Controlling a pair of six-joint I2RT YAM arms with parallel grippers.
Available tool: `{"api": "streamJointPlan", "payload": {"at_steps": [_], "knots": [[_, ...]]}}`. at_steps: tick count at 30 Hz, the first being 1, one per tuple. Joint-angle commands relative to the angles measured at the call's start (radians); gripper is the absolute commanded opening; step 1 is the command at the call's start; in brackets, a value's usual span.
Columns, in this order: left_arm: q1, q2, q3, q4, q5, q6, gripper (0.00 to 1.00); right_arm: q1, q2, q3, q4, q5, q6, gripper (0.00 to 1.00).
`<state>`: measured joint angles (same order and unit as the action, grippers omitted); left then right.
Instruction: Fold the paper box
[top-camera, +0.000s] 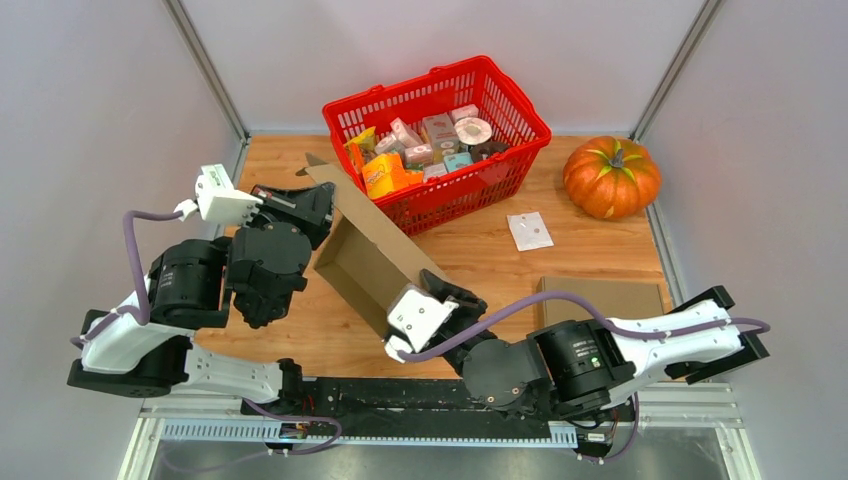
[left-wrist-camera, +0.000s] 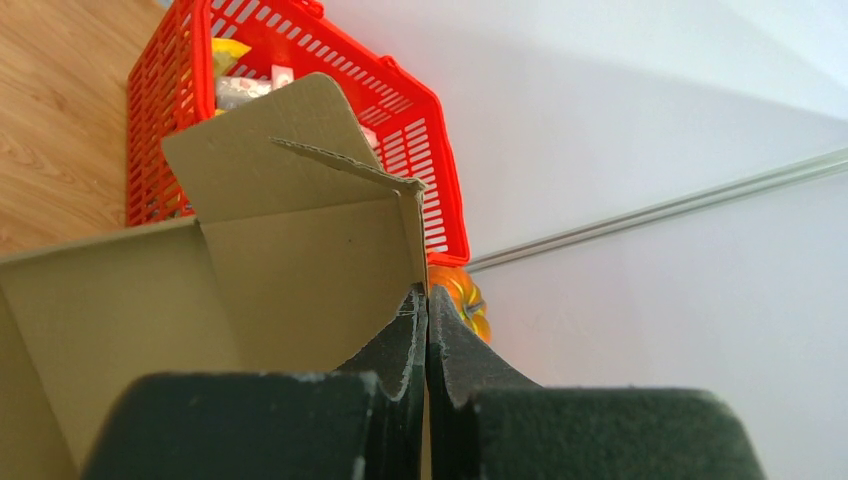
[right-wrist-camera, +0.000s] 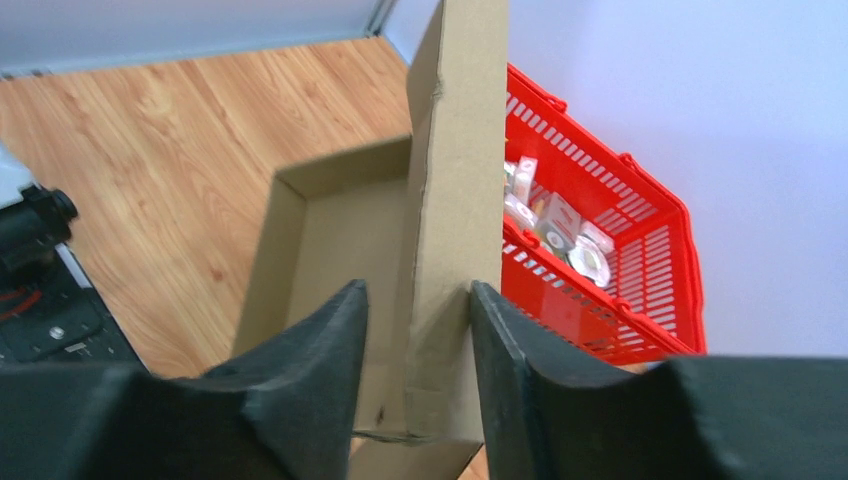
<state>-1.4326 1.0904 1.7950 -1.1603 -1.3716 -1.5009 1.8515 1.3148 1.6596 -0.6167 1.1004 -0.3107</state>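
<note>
**Cardboard box held between two arms on a wooden surface**

A wooden surface (top-camera: 480, 260) sits inside pale grey walls, with the arm bases along its near edge.

Towards the left edge, the left gripper (left-wrist-camera: 427, 300) reaches in from the side. Its jaws are pressed almost together, pinching the thin upper edge of one wall of the box (top-camera: 365, 265).

The brown box stands open and tilted, left of the middle of the surface. One long flap rises towards the far edge, and beside it a shorter flap is bent over at the top.

Just behind the box, near the far edge, is a red basket (top-camera: 450, 200) full of small packets.

At the near end of the box, the right gripper (right-wrist-camera: 415, 300) comes up from the near edge. Its jaws are set apart on either side of an upright panel. One finger (right-wrist-camera: 500, 340) lies against the cardboard, while a gap shows at the other.

Right of the middle lies a small white packet (top-camera: 529, 230). An orange pumpkin (top-camera: 611, 177) sits in the far right corner. A flat piece of cardboard (top-camera: 610, 298) lies by the right edge, partly under the right arm.
</note>
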Motion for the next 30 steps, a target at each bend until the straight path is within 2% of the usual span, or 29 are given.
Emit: {"api": "streamJointPlan", "payload": {"at_steps": [1,3,6,8,9,10,11,12,13,14,15,16,17,18,19,20,21,22,23,24,25,26,27,28,30], "knots": [[0.003,-0.003,0.000,0.053,-0.046,0.076,0.00,-0.023,0.018,0.029,-0.069,0.073,0.005,0.28],[0.003,-0.004,-0.006,0.056,-0.046,0.094,0.00,-0.028,0.024,0.029,-0.078,0.078,0.005,0.19],[0.003,-0.027,-0.051,0.096,-0.035,0.161,0.00,-0.043,0.018,0.016,-0.083,0.067,0.010,0.00],[0.003,-0.073,-0.094,0.172,0.008,0.212,0.00,-0.049,0.003,0.000,-0.084,0.064,0.009,0.00],[0.004,-0.096,-0.156,0.218,0.032,0.305,0.05,-0.049,-0.006,-0.001,-0.084,0.043,0.005,0.00],[0.004,-0.150,-0.193,0.338,0.060,0.364,0.11,-0.049,-0.034,-0.006,-0.084,0.033,0.005,0.00],[0.003,-0.180,-0.236,0.411,0.131,0.434,0.17,-0.051,-0.051,-0.015,-0.086,0.017,0.005,0.00],[0.004,-0.211,-0.311,0.471,0.169,0.534,0.30,-0.052,-0.070,-0.020,-0.089,-0.061,0.005,0.00],[0.003,-0.271,-0.339,0.540,0.215,0.571,0.34,-0.055,-0.121,-0.027,-0.107,-0.115,0.005,0.00],[0.003,-0.302,-0.364,0.586,0.323,0.623,0.38,-0.060,-0.146,-0.040,-0.109,-0.150,0.008,0.00],[0.003,-0.331,-0.403,0.634,0.394,0.757,0.53,-0.066,-0.167,-0.040,-0.121,-0.225,0.013,0.00],[0.003,-0.369,-0.405,0.666,0.466,0.806,0.59,-0.081,-0.210,-0.041,-0.158,-0.272,0.007,0.00],[0.003,-0.379,-0.372,0.651,0.600,0.844,0.59,-0.089,-0.229,-0.047,-0.163,-0.295,0.005,0.00],[0.004,-0.374,-0.340,0.615,0.670,0.920,0.57,-0.101,-0.245,-0.047,-0.172,-0.353,0.005,0.00],[0.003,-0.357,-0.298,0.523,0.746,0.973,0.53,-0.147,-0.271,-0.046,-0.199,-0.399,0.015,0.00],[0.004,-0.334,-0.192,0.449,0.861,1.016,0.47,-0.182,-0.284,-0.049,-0.199,-0.451,0.019,0.00],[0.004,-0.292,-0.151,0.333,0.903,1.062,0.46,-0.233,-0.295,-0.060,-0.199,-0.593,0.027,0.00],[0.004,-0.278,-0.131,0.305,0.945,1.091,0.46,-0.356,-0.304,-0.073,-0.195,-0.662,0.027,0.00],[0.004,-0.268,-0.115,0.282,0.976,1.116,0.51,-0.421,-0.305,-0.087,-0.192,-0.724,0.022,0.00],[0.003,-0.259,-0.118,0.249,0.967,1.151,0.55,-0.486,-0.301,-0.106,-0.195,-0.854,0.016,0.00],[0.004,-0.261,-0.129,0.248,0.956,1.172,0.59,-0.602,-0.287,-0.115,-0.205,-0.928,0.006,0.00],[0.004,-0.262,-0.149,0.245,0.926,1.198,0.63,-0.659,-0.281,-0.124,-0.207,-0.991,-0.013,0.00],[0.003,-0.265,-0.160,0.237,0.901,1.246,0.63,-0.717,-0.272,-0.130,-0.215,-1.136,-0.027,0.00],[0.003,-0.261,-0.167,0.222,0.875,1.268,0.63,-0.829,-0.246,-0.135,-0.248,-1.190,-0.042,0.00],[0.008,-0.236,-0.163,0.167,0.763,1.294,0.64,-0.935,-0.214,-0.138,-0.278,-1.352,-0.059,0.00]]}}
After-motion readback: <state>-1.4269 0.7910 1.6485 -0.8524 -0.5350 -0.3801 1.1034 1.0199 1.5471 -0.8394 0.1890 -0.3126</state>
